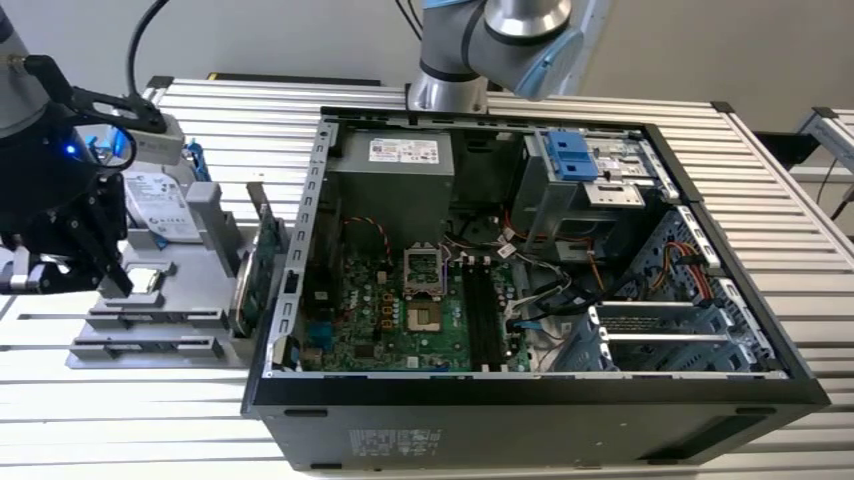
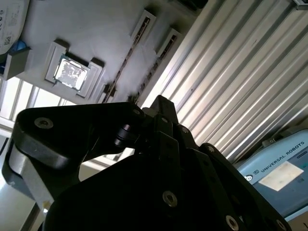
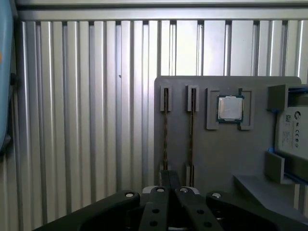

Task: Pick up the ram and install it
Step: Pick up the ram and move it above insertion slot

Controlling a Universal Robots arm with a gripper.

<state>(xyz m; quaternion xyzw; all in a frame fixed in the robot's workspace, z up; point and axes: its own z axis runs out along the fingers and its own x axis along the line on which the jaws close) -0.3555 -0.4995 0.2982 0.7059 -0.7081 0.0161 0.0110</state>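
Observation:
In the first wrist view, two ram sticks stand on edge in the slots of a grey holder (image 3: 226, 159). One ram (image 3: 166, 125) is beside the other (image 3: 191, 125), and both look like thin dark lines. My gripper (image 3: 169, 177) hovers above the near end of those slots, its fingers closed together with nothing between them. In the second wrist view, the gripper (image 2: 161, 103) points towards the same slots (image 2: 129, 60). In the exterior view, the gripper (image 1: 115, 283) hangs over the holder (image 1: 147, 320) at the exterior view's left, outside the open computer case (image 1: 534, 395).
The holder also carries a processor chip (image 3: 230, 108), a hard drive (image 1: 158, 205) and an upright green card (image 1: 264, 250). The case's motherboard (image 1: 400, 320) has long memory slots (image 1: 481, 310). A second arm's base (image 1: 447, 90) stands behind the case. Ribbed metal tabletop (image 3: 86, 120) surrounds everything.

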